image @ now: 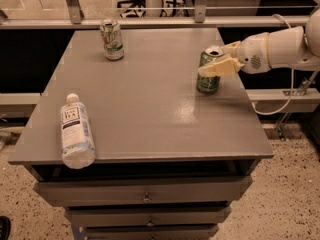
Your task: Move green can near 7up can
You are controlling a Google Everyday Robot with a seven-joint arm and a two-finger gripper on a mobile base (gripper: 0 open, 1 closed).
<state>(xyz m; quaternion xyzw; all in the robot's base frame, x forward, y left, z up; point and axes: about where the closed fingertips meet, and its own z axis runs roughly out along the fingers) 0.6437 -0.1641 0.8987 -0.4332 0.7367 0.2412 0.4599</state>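
The green can [207, 84] stands upright near the right edge of the grey table [150, 99]. The 7up can [112, 39], white with green patches, stands upright at the far left of the table, well apart from the green can. My gripper [213, 60] reaches in from the right at the green can's upper half. One cream finger [217, 68] crosses the can's front and the other sits behind its top, so the jaws straddle the can. The can rests on the table.
A clear water bottle [76, 136] with a white label lies on its side at the table's front left corner. A metal railing [200, 6] runs behind the table. Drawers [146, 196] sit below the tabletop. A cable [280, 104] hangs off to the right.
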